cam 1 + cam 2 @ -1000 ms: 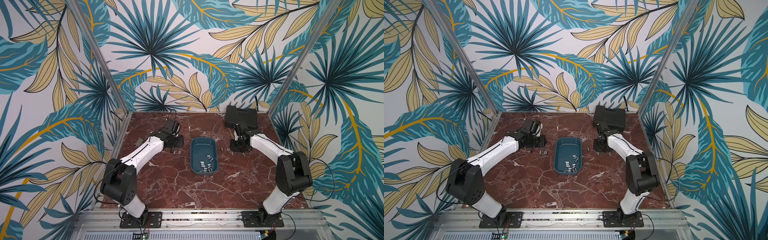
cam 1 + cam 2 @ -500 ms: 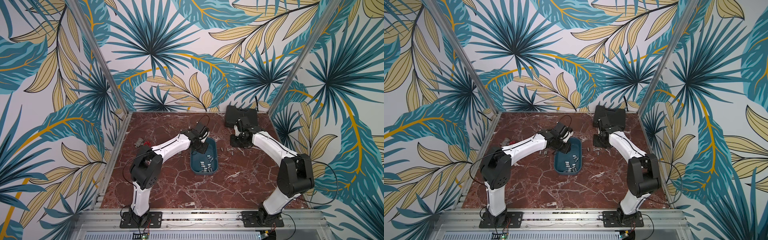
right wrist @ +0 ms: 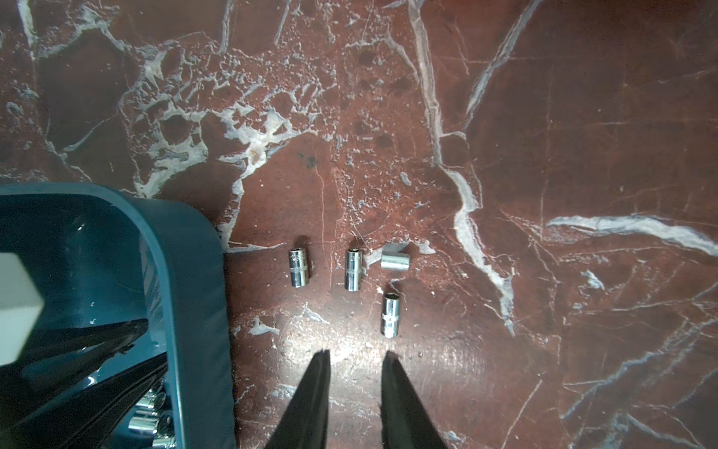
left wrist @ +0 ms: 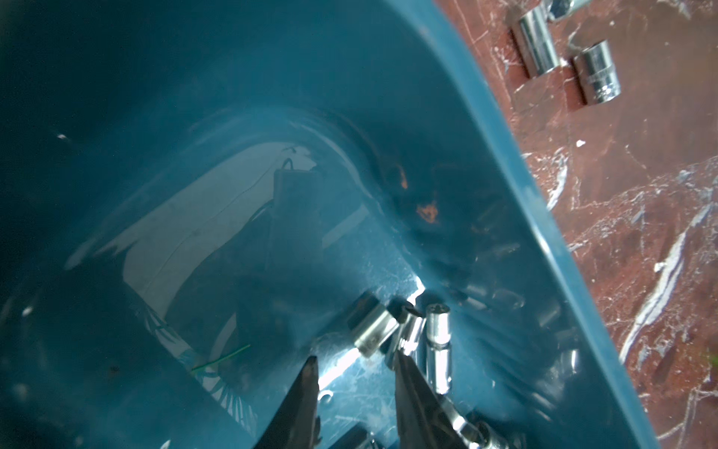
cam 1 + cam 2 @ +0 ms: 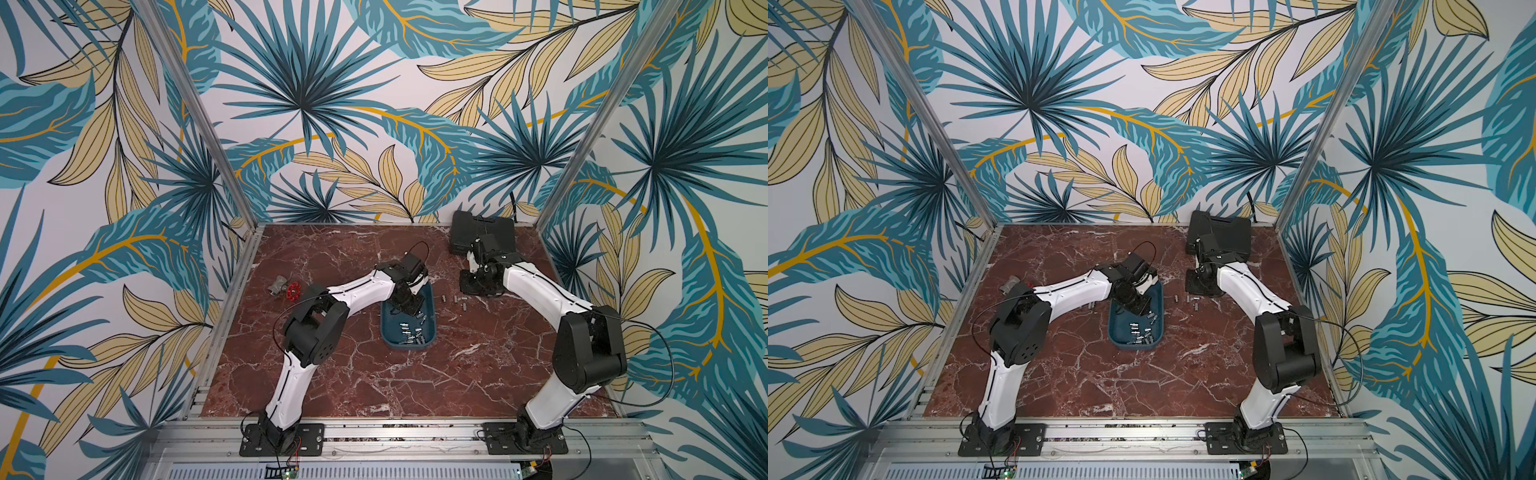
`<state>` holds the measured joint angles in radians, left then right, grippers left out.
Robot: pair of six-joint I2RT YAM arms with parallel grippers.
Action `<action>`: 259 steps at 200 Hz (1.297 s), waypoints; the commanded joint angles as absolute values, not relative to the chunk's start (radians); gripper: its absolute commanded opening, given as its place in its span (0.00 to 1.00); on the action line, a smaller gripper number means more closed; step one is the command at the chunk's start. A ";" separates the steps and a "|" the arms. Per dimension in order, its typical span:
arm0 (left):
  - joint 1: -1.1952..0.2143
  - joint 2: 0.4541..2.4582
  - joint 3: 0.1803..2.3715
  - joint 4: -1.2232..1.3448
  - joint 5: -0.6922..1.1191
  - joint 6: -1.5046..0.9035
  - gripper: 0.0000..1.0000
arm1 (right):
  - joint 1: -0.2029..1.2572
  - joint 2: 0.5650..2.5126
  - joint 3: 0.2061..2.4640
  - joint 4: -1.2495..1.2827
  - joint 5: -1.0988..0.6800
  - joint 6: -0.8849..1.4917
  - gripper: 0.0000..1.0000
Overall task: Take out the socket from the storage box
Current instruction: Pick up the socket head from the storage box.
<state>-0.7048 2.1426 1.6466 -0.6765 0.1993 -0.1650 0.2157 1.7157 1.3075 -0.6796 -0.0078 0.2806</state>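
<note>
The storage box [image 5: 409, 347] [image 5: 1136, 345] is a shallow teal bin in the middle of the marble table. Several chrome sockets [image 5: 411, 332] [image 5: 1142, 332] lie loose at its near end. My left gripper [image 5: 409, 305] [image 5: 1136, 305] [image 4: 354, 355] reaches down inside the box and is open. Nothing is between its fingers, and a short socket [image 4: 373, 330] lies just beyond the tips. My right gripper [image 5: 476, 286] [image 3: 356, 353] hangs open over the table to the right of the box [image 3: 194, 272], empty. Several sockets [image 3: 353, 270] [image 5: 455, 299] lie on the marble ahead of it.
A black tool case [image 5: 482, 230] [image 5: 1223, 235] stands at the back right, just behind my right wrist. A grey valve with a red handwheel [image 5: 286, 289] lies at the left. More sockets [image 4: 536, 42] lie on the marble outside the box wall [image 4: 505, 194].
My left arm has swung right, from the table left of the box to its far end and then down inside it. The right gripper stays in about the same place.
</note>
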 commanded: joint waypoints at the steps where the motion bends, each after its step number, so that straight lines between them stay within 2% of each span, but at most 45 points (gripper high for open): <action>1: -0.710 2.164 1.731 -0.693 0.213 -0.136 0.36 | 0.213 1.739 1.318 -0.696 -0.021 0.285 0.26; 125: -0.721 2.217 1.726 -0.713 0.177 -0.103 0.35 | 0.213 1.744 1.305 -0.690 -0.025 0.296 0.26; 203: -0.724 2.219 1.699 -0.713 0.101 -0.098 0.21 | 0.213 1.740 1.298 -0.692 -0.025 0.296 0.25; 259: -0.724 2.148 1.656 -0.685 0.037 -0.129 0.05 | 0.213 1.739 1.317 -0.712 -0.020 0.288 0.26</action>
<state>-0.7216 2.1990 1.6886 -0.6960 0.1013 -0.1127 0.2157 1.7344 1.3075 -0.6811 -0.0162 0.2848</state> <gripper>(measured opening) 0.146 0.255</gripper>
